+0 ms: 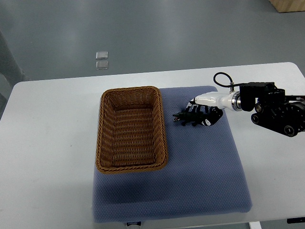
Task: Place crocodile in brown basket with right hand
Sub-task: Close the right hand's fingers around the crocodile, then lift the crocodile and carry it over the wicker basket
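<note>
A: Top view. Where's the crocodile?

B: The crocodile (185, 117) is on the blue mat (200, 167), just right of the basket (131, 89) and level with its far half. It is not in the basket, which looks bare inside.

A: And the right robot hand?

B: The right robot hand (206, 109) comes in from the right edge and sits over the crocodile's right end, touching it or nearly so. It is dark on dark there, so I cannot tell whether it is closed on the toy or only poised around it.

A: So which step is this?

B: The pickup, I'd judge. Nothing has been carried across yet.

A: What does the next move call for?

B: A lift clear of the mat and high enough to pass the basket's right wall, a short carry left, and a release over the middle. The mat and basket sit on the white bench (52, 143), and the way across is open
</note>
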